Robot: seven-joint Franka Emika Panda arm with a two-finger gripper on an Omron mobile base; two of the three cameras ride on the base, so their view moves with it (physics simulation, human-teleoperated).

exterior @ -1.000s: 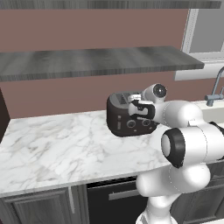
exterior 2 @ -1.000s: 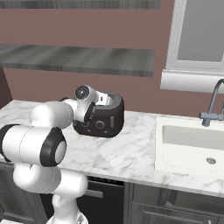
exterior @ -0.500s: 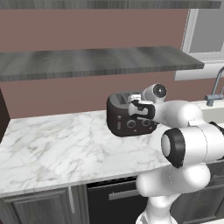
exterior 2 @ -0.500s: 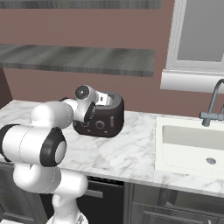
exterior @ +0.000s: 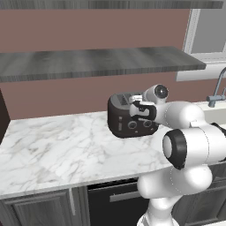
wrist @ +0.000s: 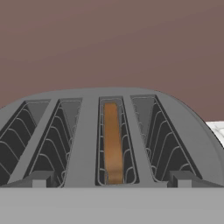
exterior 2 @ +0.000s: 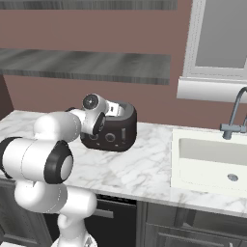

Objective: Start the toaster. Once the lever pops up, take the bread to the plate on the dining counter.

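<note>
The toaster [exterior: 130,115] stands on the marble counter [exterior: 57,150] near the back wall, and the hand of the arm is close over its narrow end. In the hand view the four slots run away from the camera, from 6 o'clock toward 12 o'clock. The bread [wrist: 113,142] sits deep in the third slot from the left, on its edge, with its long axis along the same line, so it lies straight ahead of the hand, a little below the centre of that view.

The fingers themselves I cannot see in the pictures; as far as one can tell they are spread as wide as they go, with nothing between them. The lever I cannot make out with certainty.

I judge that the toaster is already started, because the bread sits low and the hand is by the end face. The coming move depends on the bread ahead popping up, not on finding the lever.
</note>
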